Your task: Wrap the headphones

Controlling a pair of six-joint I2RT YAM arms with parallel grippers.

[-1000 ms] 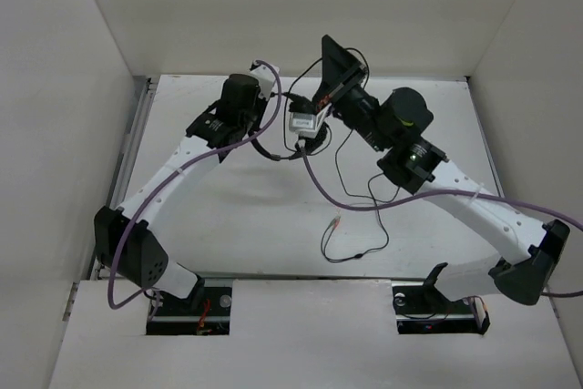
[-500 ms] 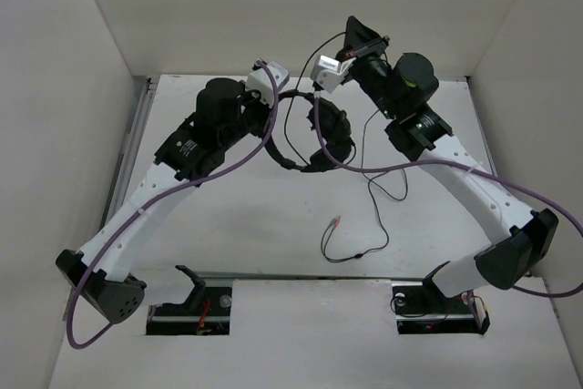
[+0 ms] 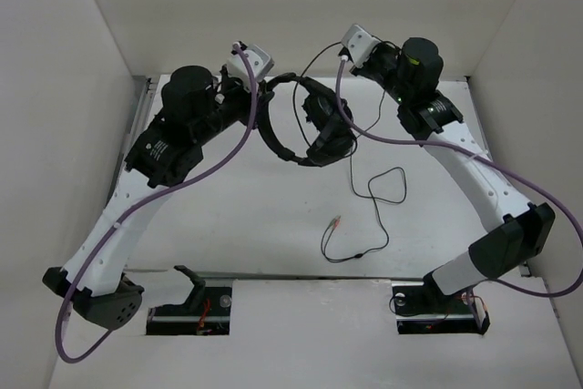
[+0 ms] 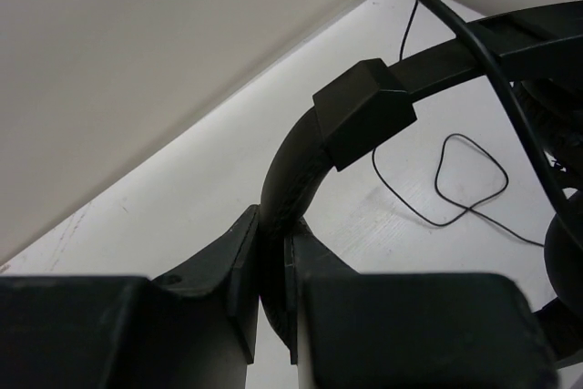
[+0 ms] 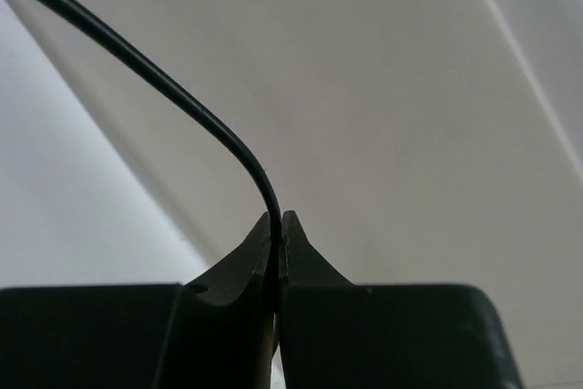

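The black headphones (image 3: 319, 127) hang in the air over the back of the table, ear cups low and to the right. My left gripper (image 3: 264, 90) is shut on the headband (image 4: 296, 166), just below its square slider block (image 4: 364, 111). My right gripper (image 3: 372, 54) is raised at the back right and shut on the thin black cable (image 5: 187, 107), which arcs up and left from between the fingertips. In the top view the cable (image 3: 387, 184) trails down onto the table in loops. It ends in the pink/orange plugs (image 3: 335, 221) near the front.
Thick purple arm cables (image 3: 241, 148) drape across both arms, one passing in front of the ear cups. White walls enclose the table on the left, back and right. The two arm bases (image 3: 191, 302) sit at the near edge.
The left arm rose, the right sank, and they swung apart. The left carried the headphones up. The right pulled the cable to the right.
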